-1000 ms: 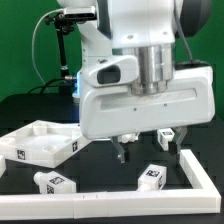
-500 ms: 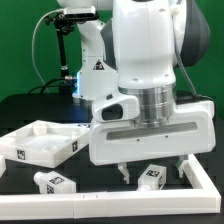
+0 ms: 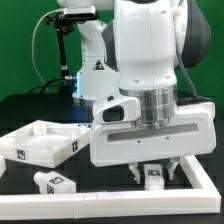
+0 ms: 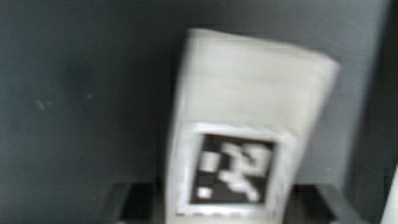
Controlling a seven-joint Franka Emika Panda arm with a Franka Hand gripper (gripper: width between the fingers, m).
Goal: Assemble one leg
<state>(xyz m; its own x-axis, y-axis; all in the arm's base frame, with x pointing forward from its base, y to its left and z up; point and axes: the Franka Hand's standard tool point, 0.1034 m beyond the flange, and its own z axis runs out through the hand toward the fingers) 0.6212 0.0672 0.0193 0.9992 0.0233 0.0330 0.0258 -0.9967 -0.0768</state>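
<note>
One leg (image 3: pixel 153 178), a small white block with a black-and-white tag, lies on the black table near the front right. My gripper (image 3: pixel 154 174) has come down over it, with one finger on each side. In the wrist view the leg (image 4: pixel 240 120) fills the middle, its tag facing the camera, and the dark fingertips (image 4: pixel 139 196) flank its near end with narrow gaps. The jaws look open around the leg, which rests on the table. Another leg (image 3: pixel 54 182) lies at the front left.
The large white square panel (image 3: pixel 40 143) with raised rim lies at the exterior view's left. A white rail (image 3: pixel 205 185) borders the right and front of the work area. The arm's body hides the back of the table.
The gripper has moved slightly toward the exterior view's right and lowered, from above the front-right leg to straddling it. The leg has turned between the fingers.
</note>
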